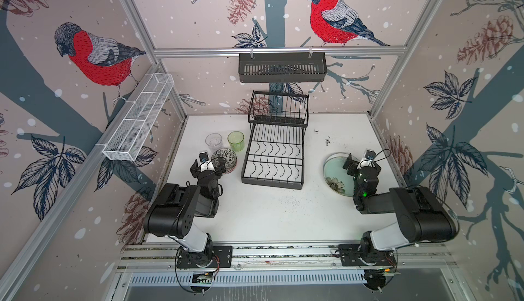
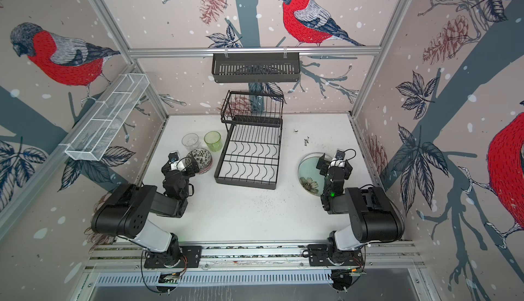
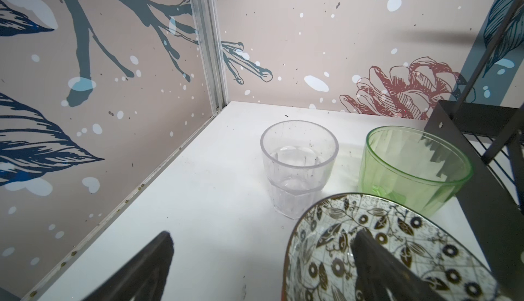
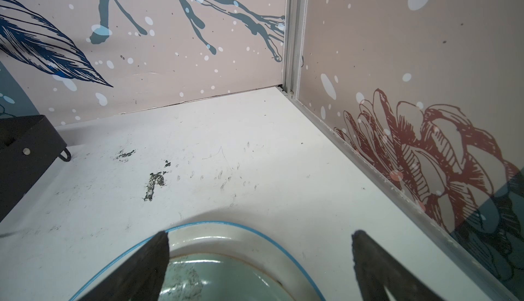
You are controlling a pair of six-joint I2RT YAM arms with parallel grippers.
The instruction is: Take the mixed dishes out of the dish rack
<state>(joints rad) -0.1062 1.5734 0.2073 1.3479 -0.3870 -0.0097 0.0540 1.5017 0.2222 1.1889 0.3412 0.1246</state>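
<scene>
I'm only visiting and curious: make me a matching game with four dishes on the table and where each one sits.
Things:
1. clear tumbler
2. green tumbler
3. patterned bowl
4. pale green plate

Places:
A. below the open right pincer
B. upright, right next to the dish rack
C. below the open left pincer
D. upright, one cup away from the rack

Pairs: 1-D, 2-B, 3-C, 4-A
</scene>
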